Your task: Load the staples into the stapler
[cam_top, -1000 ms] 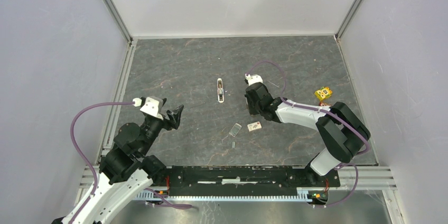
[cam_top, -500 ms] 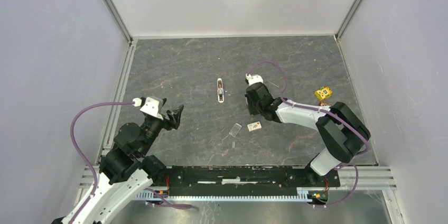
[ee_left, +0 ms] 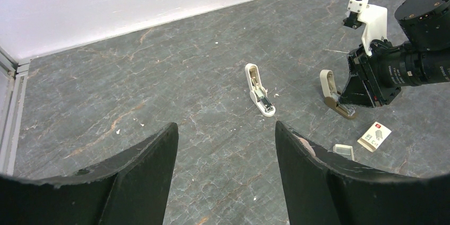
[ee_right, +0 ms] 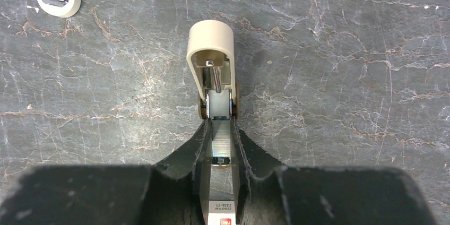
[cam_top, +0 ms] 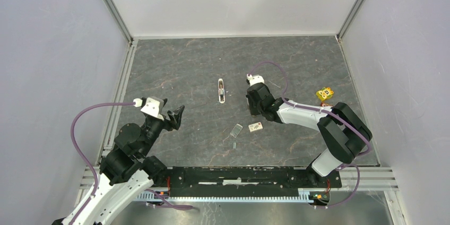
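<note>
Your left claw point(ee_left: 225, 129) hangs released, well apart from the work, probably as a spare hand, and a second white stapler point(ee_left: 260, 91) lies on the bench point(cam_top: 185, 66) beyond it. Near the right arm lie the clear lid point(ee_left: 343, 152) and the staple box point(ee_left: 375, 136), though loose staples are too small to tell. Your right claw point(ee_right: 221, 129) is clenched on a strip of staples at the stapler's metal channel, with the beige top swung open, seemingly to load it.

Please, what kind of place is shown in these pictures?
Most likely a robot test cell in a laboratory: plain white panel walls enclose a dark stone-patterned table, and a left arm and right arm are mounted on a base rail at its near edge.
</note>
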